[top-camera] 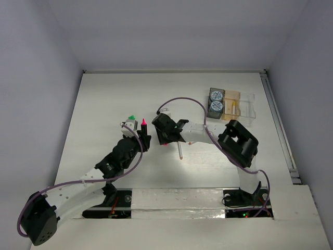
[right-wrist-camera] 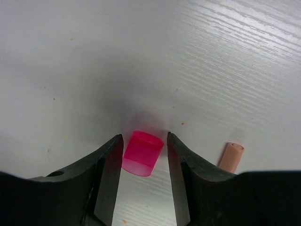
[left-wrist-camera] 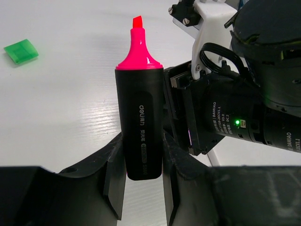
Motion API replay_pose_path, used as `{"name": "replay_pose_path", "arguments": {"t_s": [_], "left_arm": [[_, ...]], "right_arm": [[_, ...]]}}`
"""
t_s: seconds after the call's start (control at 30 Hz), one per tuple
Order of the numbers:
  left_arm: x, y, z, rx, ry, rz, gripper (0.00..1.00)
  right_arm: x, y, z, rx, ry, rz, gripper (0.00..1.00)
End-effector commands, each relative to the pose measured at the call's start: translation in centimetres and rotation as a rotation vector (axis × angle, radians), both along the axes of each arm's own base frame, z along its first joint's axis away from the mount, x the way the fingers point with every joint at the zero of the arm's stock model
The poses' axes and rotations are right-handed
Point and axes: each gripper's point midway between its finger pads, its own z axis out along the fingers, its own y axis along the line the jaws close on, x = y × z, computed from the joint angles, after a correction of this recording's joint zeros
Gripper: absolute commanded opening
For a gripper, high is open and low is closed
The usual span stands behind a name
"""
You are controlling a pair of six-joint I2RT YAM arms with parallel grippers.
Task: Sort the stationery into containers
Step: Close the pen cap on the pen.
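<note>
1. Top: my left hand [top-camera: 144, 138] is clamped on the uncapped pink highlighter [top-camera: 143, 127], mid-worktop [top-camera: 104, 104]. The containers [top-camera: 244, 107] are side by side, far right.
2. Left wrist: the highlighter [left-wrist-camera: 140, 127] stands upright, tip up.
3. Right wrist: my right hand [right-wrist-camera: 143, 141] is apart, straddling the pink cap [right-wrist-camera: 142, 153], which lies on its side with its axis running along the jaws. My guess is the next step is to grab the cap and recap.

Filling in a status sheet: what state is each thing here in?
Highlighter: uncapped.
Left gripper: jaws shut on the highlighter.
Pink cap: off, lying on the table.
Right gripper: jaws open around the pink cap.
Green cap: off, loose on the table.
Two rolls: inside the dark tray.
Pen: lying on the table.
</note>
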Motion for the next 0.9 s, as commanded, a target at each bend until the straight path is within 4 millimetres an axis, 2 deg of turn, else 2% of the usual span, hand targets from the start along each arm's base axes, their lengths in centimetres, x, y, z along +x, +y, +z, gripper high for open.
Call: {"name": "replay_pose_path", "arguments": {"t_s": [0.0,0.17,0.2,0.27,0.33,0.47,0.57,0.73,0.77,0.83,0.87], "left_arm": [[0.3,0.1,1.5,-0.042,-0.033,0.027,0.0],[0.2,0.1,1.5,-0.048,-0.033,0.021,0.0],[0.2,0.0,1.6,-0.05,-0.034,0.02,0.0],[0.2,0.0,1.6,-0.051,-0.035,0.018,0.0],[0.2,0.0,1.6,-0.052,-0.036,0.018,0.0],[0.1,0.0,1.6,-0.054,-0.037,0.015,0.0],[0.1,-0.4,1.7,-0.059,-0.045,-0.004,0.0],[-0.2,-1.3,1.8,-0.072,-0.066,-0.062,0.0],[-0.1,-1.5,1.6,-0.062,-0.067,-0.07,0.0],[-0.4,-2.2,1.9,-0.071,-0.081,-0.107,0.0],[-0.6,-2.5,2.0,-0.071,-0.088,-0.122,0.0]], "right_arm": [[-1.9,-2.8,-2.7,-0.145,0.075,-0.031,0.47],[-2.4,-2.3,-2.9,-0.116,0.089,-0.05,0.43],[-2.5,-2.2,-3.0,-0.111,0.091,-0.049,0.38],[-2.5,-2.2,-2.8,-0.104,0.089,-0.056,0.36],[-2.3,-2.1,-2.5,-0.092,0.079,-0.062,0.28],[-1.9,-2.0,-1.2,-0.058,0.042,-0.08,0.18],[-1.2,-2.1,0.5,-0.022,-0.011,-0.101,0.14],[1.1,-3.0,6.4,0.012,-0.188,-0.154,0.12],[1.8,-3.2,8.6,0.045,-0.227,-0.165,0.12],[3.0,-3.4,11.5,0.084,-0.295,-0.168,0.11],[3.8,-3.4,14.0,0.126,-0.341,-0.178,0.11]]}}
